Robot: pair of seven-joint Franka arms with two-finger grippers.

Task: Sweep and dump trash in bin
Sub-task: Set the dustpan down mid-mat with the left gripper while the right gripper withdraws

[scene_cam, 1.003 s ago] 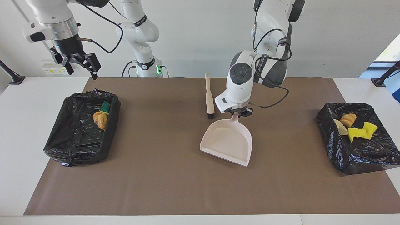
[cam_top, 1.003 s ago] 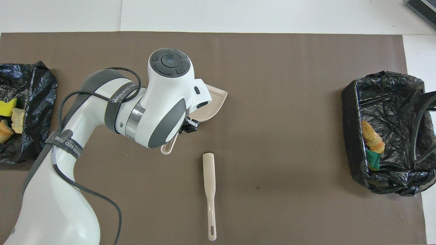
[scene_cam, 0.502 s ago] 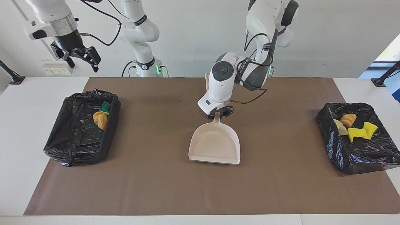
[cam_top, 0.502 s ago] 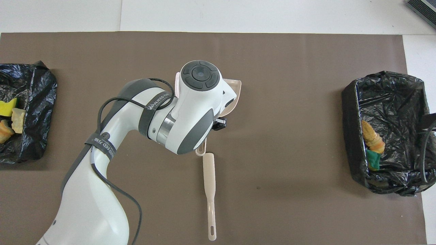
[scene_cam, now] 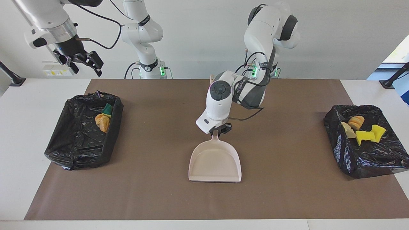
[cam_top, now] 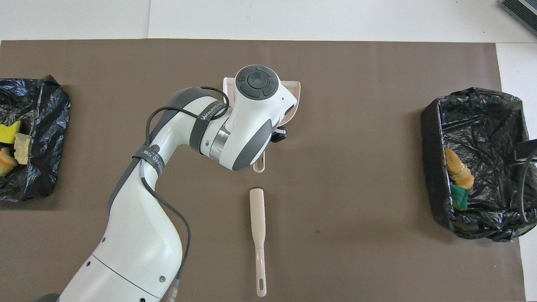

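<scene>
A beige dustpan (scene_cam: 214, 163) sits empty and low at the middle of the brown mat, its mouth facing away from the robots. My left gripper (scene_cam: 218, 131) is shut on the dustpan's handle; in the overhead view the arm hides most of the dustpan (cam_top: 294, 89). The trash lies in two black-lined bins. Orange lumps (scene_cam: 103, 122) and a green piece are in the bin (scene_cam: 80, 143) at the right arm's end. Yellow sponge pieces (scene_cam: 367, 134) and a bread lump are in the bin (scene_cam: 367, 156) at the left arm's end. My right gripper (scene_cam: 83, 62) hangs open, high in the air.
A beige brush (cam_top: 257, 222) lies on the mat (cam_top: 356, 230), nearer to the robots than the dustpan. The two bins (cam_top: 474, 121) (cam_top: 40, 121) stand at the mat's two ends. No loose pieces show on the mat.
My left arm has swung the dustpan toward the right arm's end and farther from the robots, squaring its mouth away from them. The right gripper has shifted slightly, staying high.
</scene>
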